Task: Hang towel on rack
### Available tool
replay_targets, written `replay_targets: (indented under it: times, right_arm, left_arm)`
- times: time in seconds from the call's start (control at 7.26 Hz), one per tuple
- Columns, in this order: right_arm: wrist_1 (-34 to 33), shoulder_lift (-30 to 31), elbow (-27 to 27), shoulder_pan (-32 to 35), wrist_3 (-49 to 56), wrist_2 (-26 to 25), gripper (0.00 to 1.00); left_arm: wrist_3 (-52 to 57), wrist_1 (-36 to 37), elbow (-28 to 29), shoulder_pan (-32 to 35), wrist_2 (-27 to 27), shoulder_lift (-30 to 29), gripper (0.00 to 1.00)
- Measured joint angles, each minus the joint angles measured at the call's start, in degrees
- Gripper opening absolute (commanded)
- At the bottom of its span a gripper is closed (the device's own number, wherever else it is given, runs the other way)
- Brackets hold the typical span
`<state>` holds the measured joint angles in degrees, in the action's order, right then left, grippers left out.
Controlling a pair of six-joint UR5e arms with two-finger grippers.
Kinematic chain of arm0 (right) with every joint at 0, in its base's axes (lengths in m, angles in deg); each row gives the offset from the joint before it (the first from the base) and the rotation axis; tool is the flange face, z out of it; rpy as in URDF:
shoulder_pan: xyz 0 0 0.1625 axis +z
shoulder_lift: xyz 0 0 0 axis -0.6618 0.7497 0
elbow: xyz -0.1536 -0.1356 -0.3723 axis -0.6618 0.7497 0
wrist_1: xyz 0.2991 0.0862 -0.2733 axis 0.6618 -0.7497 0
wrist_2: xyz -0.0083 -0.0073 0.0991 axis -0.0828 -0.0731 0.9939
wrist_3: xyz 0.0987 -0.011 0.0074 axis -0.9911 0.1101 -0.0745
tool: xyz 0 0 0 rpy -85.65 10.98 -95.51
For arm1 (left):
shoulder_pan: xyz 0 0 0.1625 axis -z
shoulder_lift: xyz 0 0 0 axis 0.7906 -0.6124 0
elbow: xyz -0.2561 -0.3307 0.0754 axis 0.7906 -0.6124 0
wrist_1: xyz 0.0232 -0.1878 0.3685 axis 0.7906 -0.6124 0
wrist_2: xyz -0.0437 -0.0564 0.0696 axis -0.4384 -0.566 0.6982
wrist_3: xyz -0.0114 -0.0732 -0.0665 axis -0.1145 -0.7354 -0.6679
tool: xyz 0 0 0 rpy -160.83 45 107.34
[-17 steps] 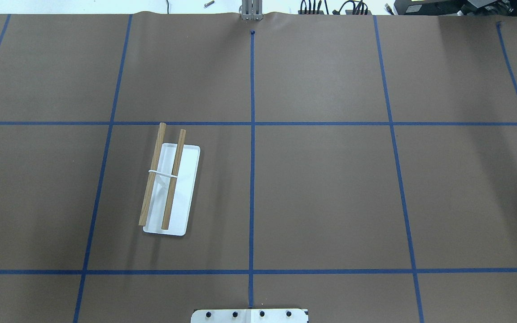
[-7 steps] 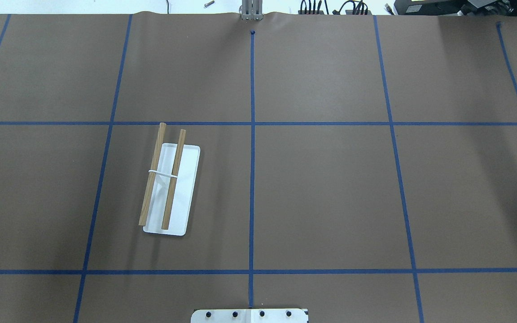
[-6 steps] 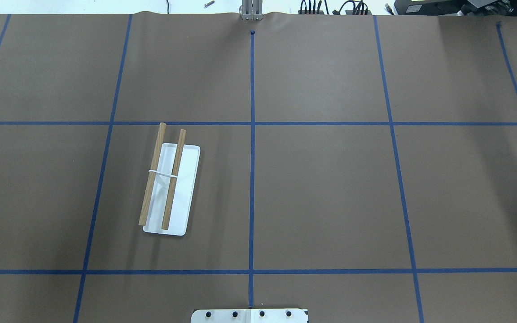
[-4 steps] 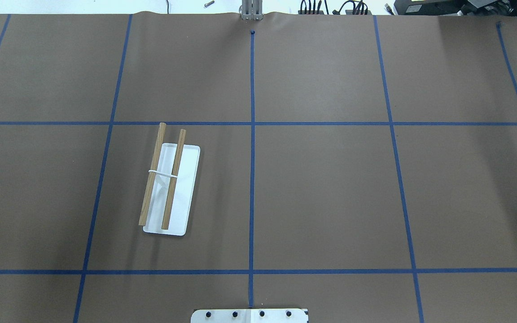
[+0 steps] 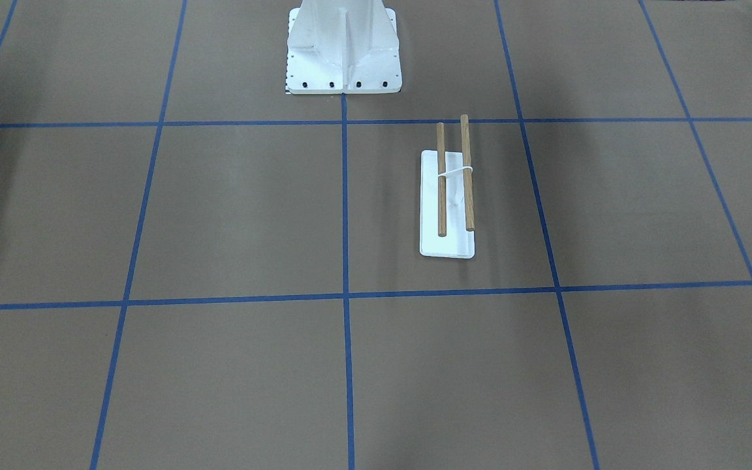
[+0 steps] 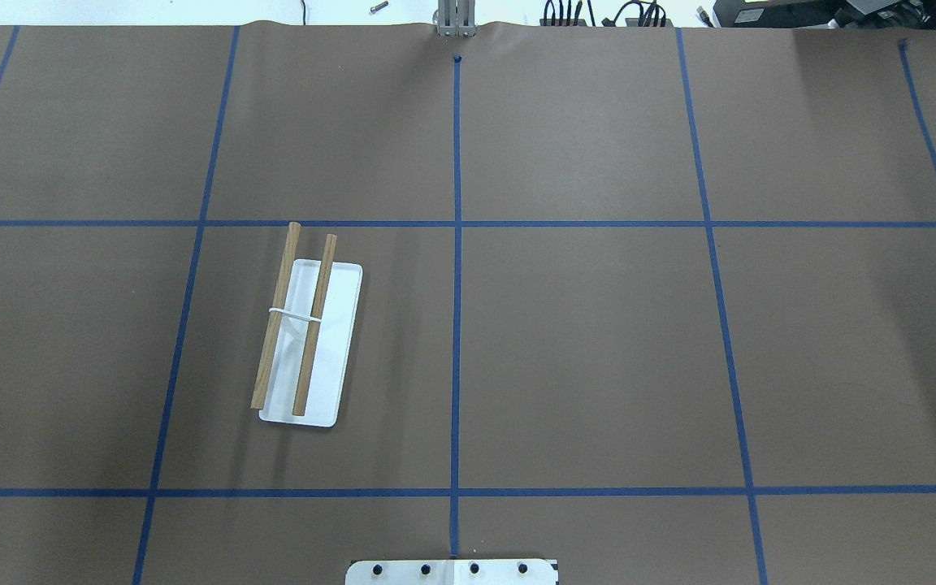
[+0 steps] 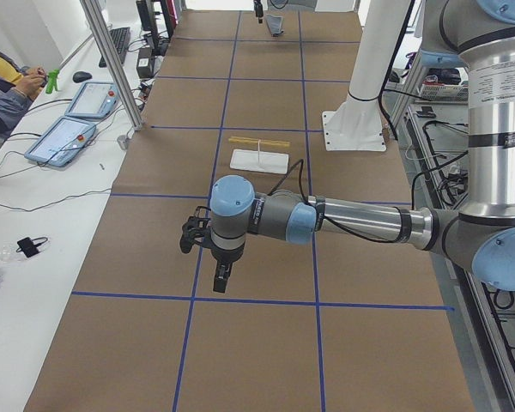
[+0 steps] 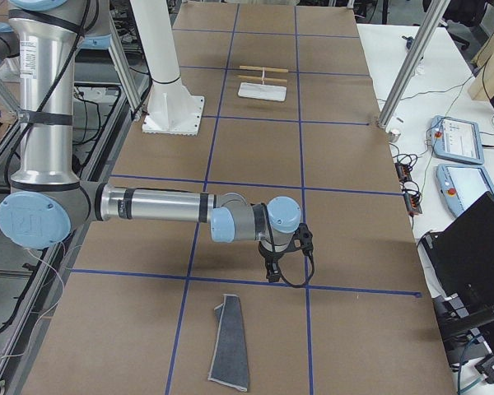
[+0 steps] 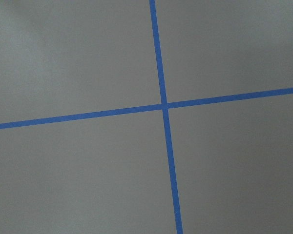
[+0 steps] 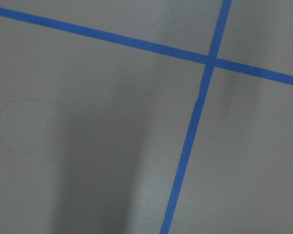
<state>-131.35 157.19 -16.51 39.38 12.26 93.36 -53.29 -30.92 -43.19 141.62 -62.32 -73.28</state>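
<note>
Here's the rack (image 6: 305, 341), standing on the brown-papered desk (image 6: 598, 366) on the robot's left half, just beside the centre blue tape line (image 6: 457, 325). Its two wooden rods run side by side above the white base, with a white band across them. The white pedestal (image 5: 343, 46) is close behind it in the front-facing view. Over to the right side view: the towel (image 8: 230, 341) lies on the desk at the robot's right end, bunched into a narrow dark grey strip with a pale edge showing, well apart from the rack. The right arm (image 8: 156, 203) reaches out low over the desk, wrist pointing down near a tape crossing, close to the towel and not touching it. The right jaws show in that side view alone, so I cannot tell whether they are spread or pressed together. The left arm (image 7: 360, 219) hangs over the desk's other end, and I cannot tell how the left jaws stand either. Both wrist cameras show only paper and crossing tape.
</note>
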Motion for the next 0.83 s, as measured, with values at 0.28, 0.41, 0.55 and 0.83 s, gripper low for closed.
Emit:
replay_targets:
  times: [0.28, 0.41, 0.55, 0.83]
  right_arm:
    - [2.67, 1.15, 3.07, -0.66, 9.51, -0.35, 1.0]
    - [3.11, 1.14, 4.71, -0.7, 14.97, -0.46, 0.97]
    - [3.28, 0.97, 6.01, -0.72, 19.79, -0.66, 0.93]
    - [3.52, 0.72, 7.56, -0.77, 25.37, -1.55, 0.89]
  left_arm:
    - [-0.43, -0.06, 0.1, 0.0, -1.86, -0.02, 0.98]
    - [-1.36, -0.18, 0.1, 0.0, -2.94, -0.05, 0.98]
    - [-2.19, -0.51, 0.1, 0.0, -3.56, -0.07, 0.98]
    - [-2.76, -1.08, 0.07, 0.0, -3.96, -0.09, 0.98]
